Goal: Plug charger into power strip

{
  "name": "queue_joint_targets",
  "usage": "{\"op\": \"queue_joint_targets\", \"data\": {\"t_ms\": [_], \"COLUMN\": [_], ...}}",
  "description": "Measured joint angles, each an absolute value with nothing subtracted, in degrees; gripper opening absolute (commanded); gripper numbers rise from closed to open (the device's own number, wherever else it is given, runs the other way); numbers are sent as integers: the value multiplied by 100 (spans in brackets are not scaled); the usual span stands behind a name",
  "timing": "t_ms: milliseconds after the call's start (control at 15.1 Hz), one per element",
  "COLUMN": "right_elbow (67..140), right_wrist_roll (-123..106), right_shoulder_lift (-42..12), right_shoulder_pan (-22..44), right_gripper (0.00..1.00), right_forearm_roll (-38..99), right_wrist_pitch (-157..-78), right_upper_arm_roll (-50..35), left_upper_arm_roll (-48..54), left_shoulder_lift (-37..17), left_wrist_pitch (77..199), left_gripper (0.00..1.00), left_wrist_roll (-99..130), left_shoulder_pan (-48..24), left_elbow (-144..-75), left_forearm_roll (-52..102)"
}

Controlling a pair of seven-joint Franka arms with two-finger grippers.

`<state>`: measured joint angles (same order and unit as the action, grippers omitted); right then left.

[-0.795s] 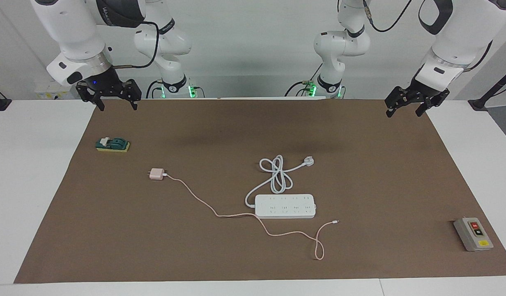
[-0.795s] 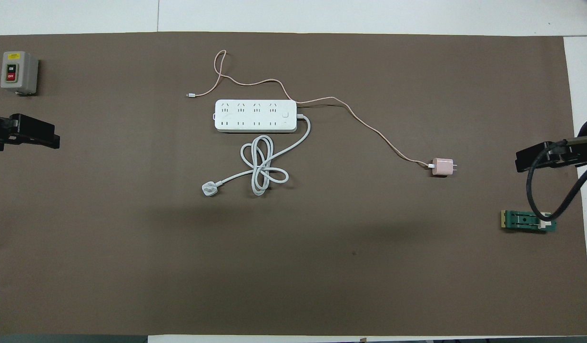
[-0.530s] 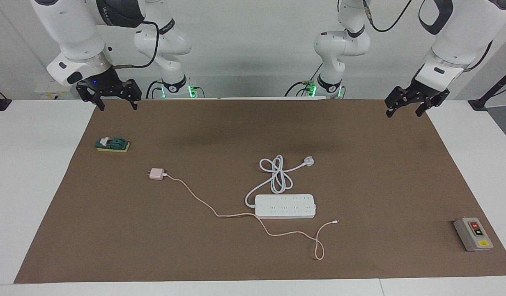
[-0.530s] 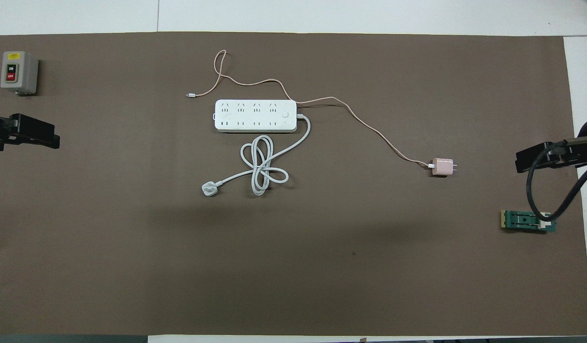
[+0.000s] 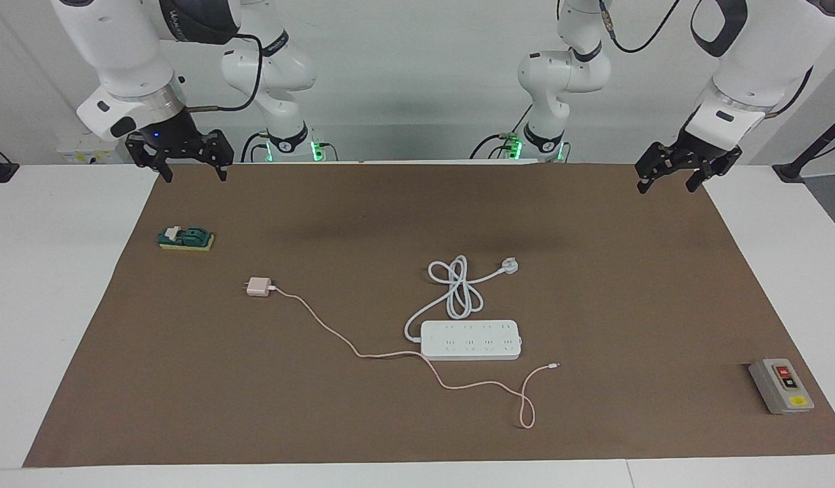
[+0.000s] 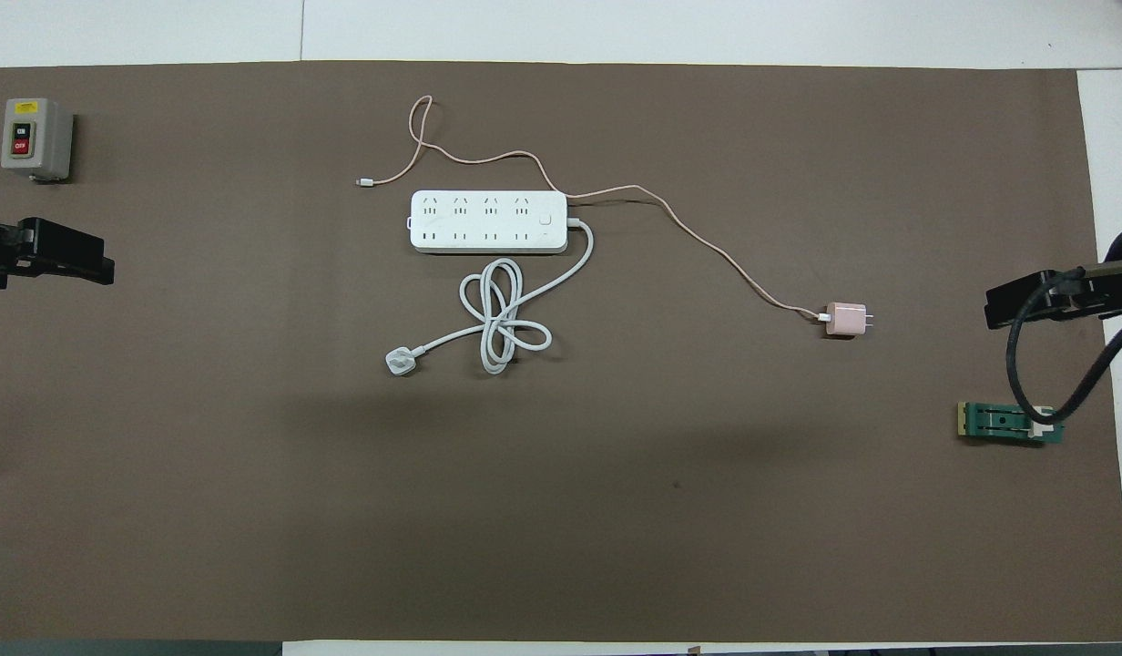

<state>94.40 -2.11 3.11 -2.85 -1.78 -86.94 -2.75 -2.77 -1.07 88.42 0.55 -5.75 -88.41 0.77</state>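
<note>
1. Your table (image 5: pixel 65 285) is white under a brown mat (image 5: pixel 594 285).
2. The power strip (image 5: pixel 470 339) lies flat mid-mat, its coiled cord on the side nearer the robots.
3. The charger (image 5: pixel 258 287) sits unplugged toward the right arm's end, well apart from the strip; its pink cable (image 5: pixel 322 329) runs past the strip.
4. Your right gripper (image 5: pixel 192 171) hangs over the middle of the mat's right edge, fingers spread wide, holding nothing.
5. Your left gripper (image 5: pixel 667 183) hangs over the middle of the left edge, likewise spread and empty.
</note>
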Motion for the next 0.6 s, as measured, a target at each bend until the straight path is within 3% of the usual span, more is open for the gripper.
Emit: {"op": "queue_joint_targets", "data": {"t_ms": [265,596], "right_elbow": [9625,10194], "right_wrist_roll": [1247,3249], "right_shoulder_lift": [220,-550], "right_shoulder_pan": [-973,-1752], "right_gripper": [100,100], "right_forearm_roll": [897,2098], "right_wrist_pitch": [-8696,-8930], "right_upper_arm_roll": [-234,-205], "left_upper_arm_roll": [-277,-277], "left_shoulder_lift": [-107,-107], "left_wrist_pitch": [8842,8842], "left_gripper": [100,100], "left_wrist_roll": [55,55], "left_shoulder_pan": [-575,-575], "left_elbow": [-8841,-8841], "left_forearm_roll": [77,77]}}
